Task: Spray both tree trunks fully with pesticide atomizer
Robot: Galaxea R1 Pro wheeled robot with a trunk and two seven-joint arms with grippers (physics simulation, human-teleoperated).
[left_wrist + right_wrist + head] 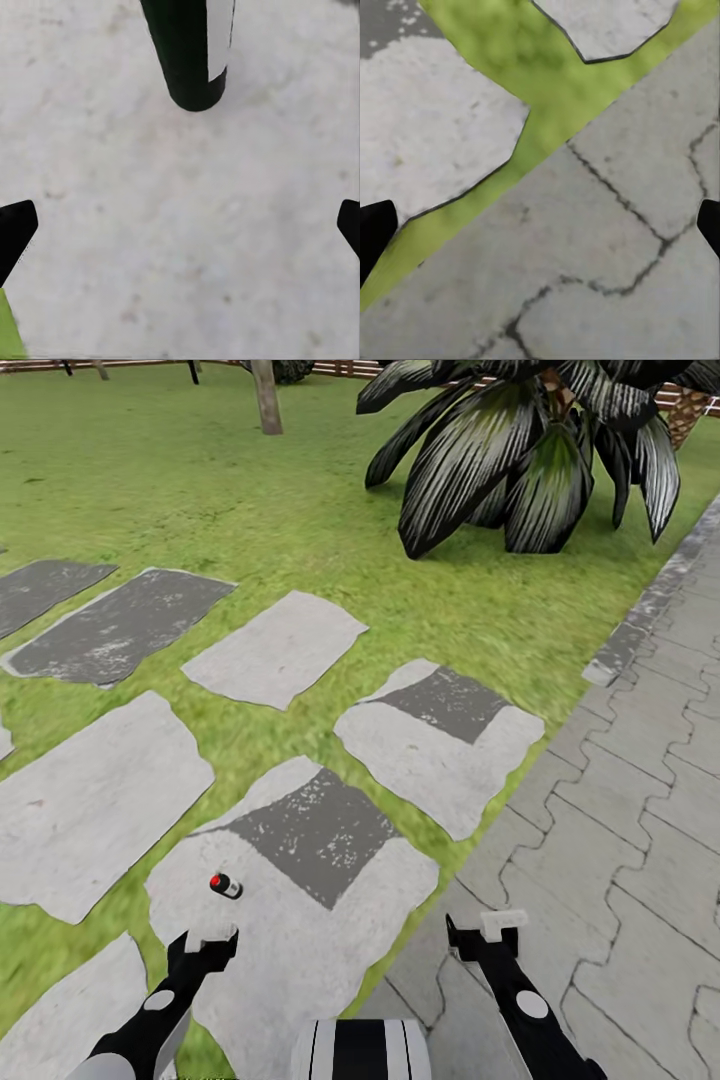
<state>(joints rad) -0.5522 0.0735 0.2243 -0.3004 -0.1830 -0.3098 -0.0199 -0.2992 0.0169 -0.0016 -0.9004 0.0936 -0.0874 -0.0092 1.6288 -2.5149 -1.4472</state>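
Fingers of my left gripper (210, 937) are spread wide with nothing between them, hanging just above the near stepping stone (300, 950). The left wrist view shows their dark tips far apart over bare pale stone, so I hold nothing yet. The atomizer (226, 885) stands upright on that same stone, towards its left edge and just ahead of my left gripper, close beside the dark patch at the stone's far side. In the left wrist view its dark body (187, 56) with a white strip points in from the frame's edge, apart from my fingertips. I judge the left arm is placed there because the bottle is the next thing to grasp. My right gripper (497, 932) is likewise wide open and empty, held over the paved path (620, 840) near the grass strip, I judge simply out of the way. One pale tree trunk (266, 400) stands far off across the lawn (200, 510). No label or writing can be read on the bottle.
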